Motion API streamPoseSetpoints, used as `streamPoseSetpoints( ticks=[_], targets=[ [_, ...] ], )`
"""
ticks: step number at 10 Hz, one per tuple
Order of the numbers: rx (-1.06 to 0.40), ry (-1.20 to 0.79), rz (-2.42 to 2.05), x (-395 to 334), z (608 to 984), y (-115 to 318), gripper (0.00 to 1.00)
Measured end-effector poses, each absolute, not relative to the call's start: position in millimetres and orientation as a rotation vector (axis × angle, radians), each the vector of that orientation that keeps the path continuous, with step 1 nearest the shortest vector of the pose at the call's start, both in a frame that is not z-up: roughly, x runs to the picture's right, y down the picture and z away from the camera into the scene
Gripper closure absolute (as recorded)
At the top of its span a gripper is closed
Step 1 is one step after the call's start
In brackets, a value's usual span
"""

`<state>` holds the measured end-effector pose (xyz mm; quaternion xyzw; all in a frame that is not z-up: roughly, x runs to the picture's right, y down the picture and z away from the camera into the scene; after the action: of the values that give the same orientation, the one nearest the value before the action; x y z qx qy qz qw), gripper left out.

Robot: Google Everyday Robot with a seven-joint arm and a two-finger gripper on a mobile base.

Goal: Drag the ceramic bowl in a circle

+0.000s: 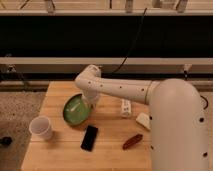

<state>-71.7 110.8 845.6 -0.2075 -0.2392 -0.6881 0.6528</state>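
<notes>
Fingers [89, 103] at ceramic bowl [75, 111] right rim, mostly hidden by arm [120, 90]; state unclear.

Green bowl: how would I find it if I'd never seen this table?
Look at the wooden table, left half. The bowl lies below the white arm, whose gripper is at its right rim. It is round, green and glossy, wider than the white cup nearby.

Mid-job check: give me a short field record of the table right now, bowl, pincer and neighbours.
ceramic bowl: green, on the wooden table, left of centre
pincer: at the bowl's right rim, below the arm's wrist
white cup: upright, front-left of the bowl, apart from it
black phone: flat, in front of the bowl
brown object: right of the phone, kind unclear
</notes>
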Motion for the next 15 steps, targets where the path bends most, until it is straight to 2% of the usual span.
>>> streamPoseSetpoints(
  ticks=[15],
  targets=[
    [-0.489,-0.544,-1.586,-44.8,855.1,103.2,0.96]
  ],
)
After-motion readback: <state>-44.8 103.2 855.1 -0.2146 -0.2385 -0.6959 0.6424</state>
